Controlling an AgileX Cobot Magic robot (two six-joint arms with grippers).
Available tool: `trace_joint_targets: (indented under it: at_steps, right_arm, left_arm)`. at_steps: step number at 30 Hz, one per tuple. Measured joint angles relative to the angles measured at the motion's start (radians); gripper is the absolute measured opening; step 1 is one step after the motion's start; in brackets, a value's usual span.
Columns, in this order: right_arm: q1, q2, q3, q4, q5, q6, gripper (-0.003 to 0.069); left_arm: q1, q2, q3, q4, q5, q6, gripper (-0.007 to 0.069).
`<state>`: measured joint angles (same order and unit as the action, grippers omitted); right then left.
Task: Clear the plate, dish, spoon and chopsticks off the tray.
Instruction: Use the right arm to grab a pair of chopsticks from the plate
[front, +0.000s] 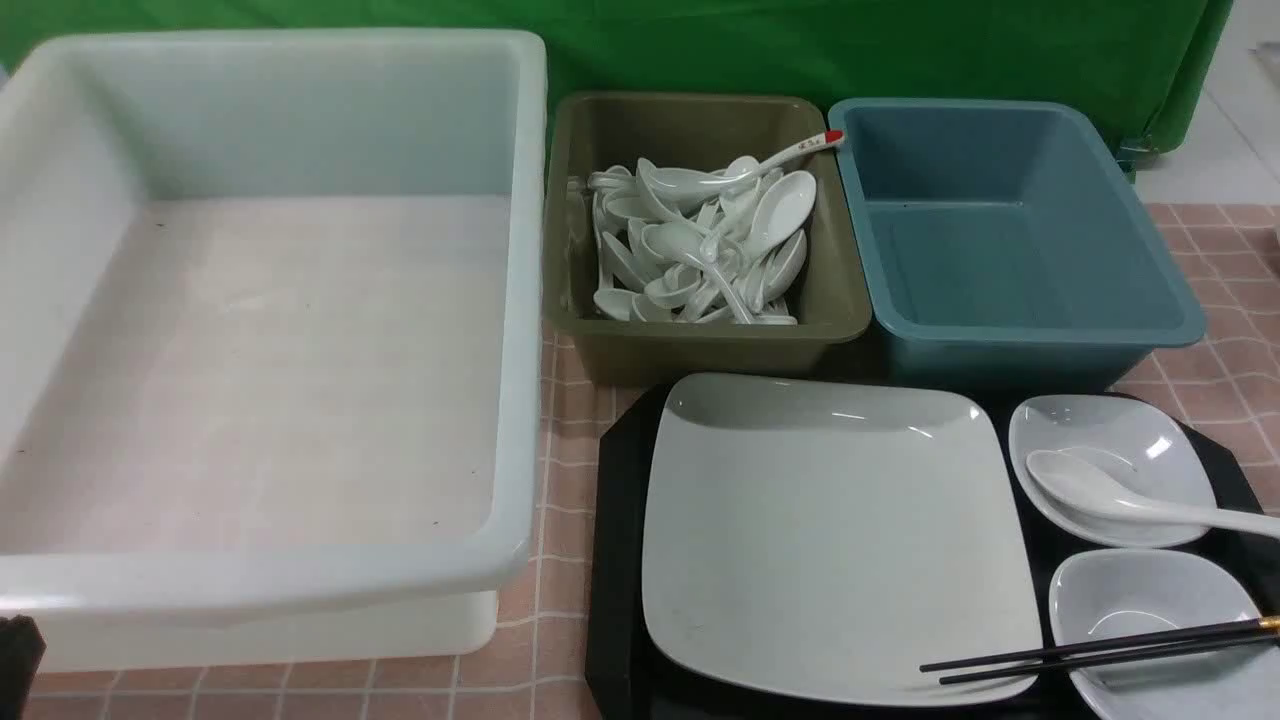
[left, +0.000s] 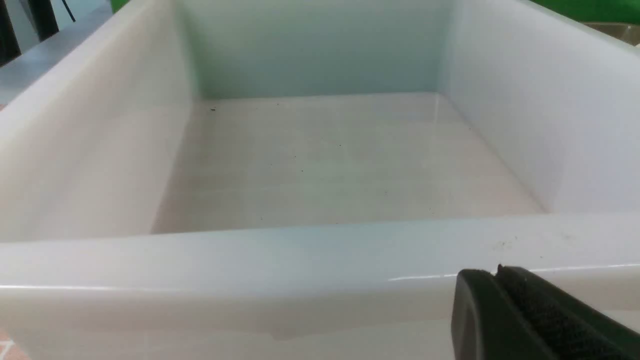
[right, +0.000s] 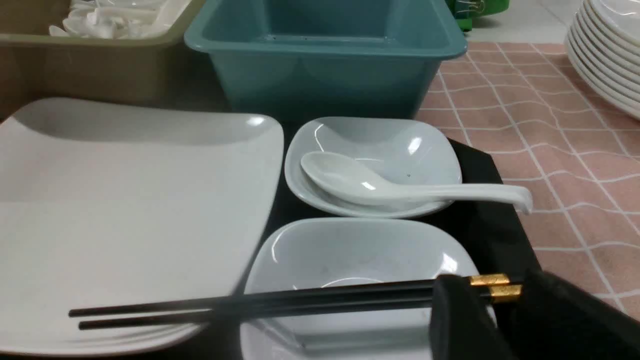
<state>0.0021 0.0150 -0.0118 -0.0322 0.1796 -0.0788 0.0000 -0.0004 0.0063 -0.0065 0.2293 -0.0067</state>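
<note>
Two hands: the left hand, fingers pressed together, sits by the large translucent white plastic tub; over the black rectangular plastic tray, thin black gold-capped chopsticks lie crosswise, caps showing between the spread fingers of the right hand, clearly the nearer.

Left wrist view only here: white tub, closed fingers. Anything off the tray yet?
Observer: No. Plate, spoon, chopsticks and two dishes all sit on the tray.
Operator: Spoon where?
Observer: In the far dish, handle overhanging its rim.
Operator: Right arm?
Observer: Right gripper is at the chopsticks' gold ends, fingers apart.
</note>
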Motion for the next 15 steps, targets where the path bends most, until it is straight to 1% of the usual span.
trace_joint_targets:
  at_steps: [15]
  right_arm:
    - [0.0, 0.0, 0.0, 0.0, 0.0, 0.0, 0.0242]
  left_arm:
    - [0.0, 0.0, 0.0, 0.0, 0.0, 0.001, 0.0005]
